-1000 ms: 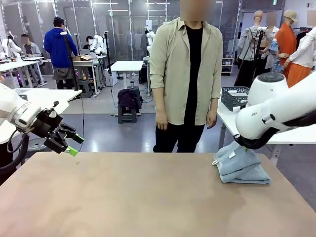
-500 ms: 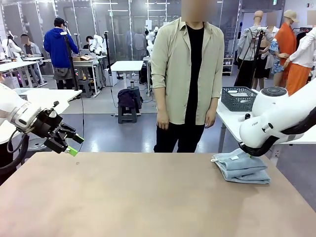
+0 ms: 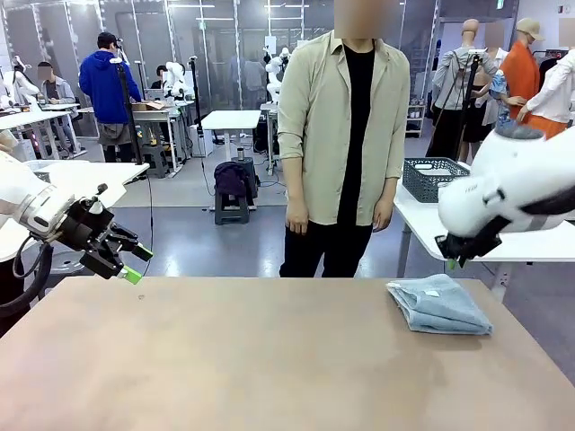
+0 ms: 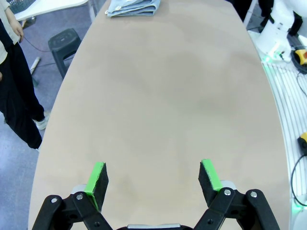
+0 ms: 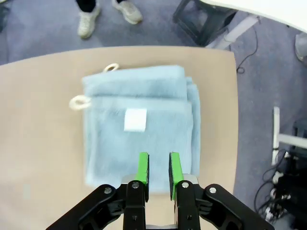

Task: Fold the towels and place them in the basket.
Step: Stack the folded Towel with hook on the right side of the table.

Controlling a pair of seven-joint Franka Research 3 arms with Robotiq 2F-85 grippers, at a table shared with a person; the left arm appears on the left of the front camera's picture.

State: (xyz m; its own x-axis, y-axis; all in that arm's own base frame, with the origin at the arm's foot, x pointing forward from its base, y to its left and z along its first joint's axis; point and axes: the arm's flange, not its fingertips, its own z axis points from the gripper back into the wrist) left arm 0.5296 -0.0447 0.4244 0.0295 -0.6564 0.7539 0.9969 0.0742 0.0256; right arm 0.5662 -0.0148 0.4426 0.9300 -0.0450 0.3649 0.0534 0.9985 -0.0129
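The pale blue towels lie folded in a stack at the table's far right, with white loops and a white label on top. My right gripper hangs just above them. In the right wrist view its green pads stand a little apart over the towels, holding nothing. My left gripper hovers wide open and empty above the table's far left edge, and in its wrist view the left gripper looks along the table to the towels. The dark mesh basket sits on a white side table behind.
A person stands at the far side of the brown table, arms hanging down. The white side table carrying the basket stands beyond the right corner. The towels lie close to the table's right edge.
My right gripper has lifted off the towel stack and its jaws have parted slightly. The towels have settled flat on the table. The left arm has not moved.
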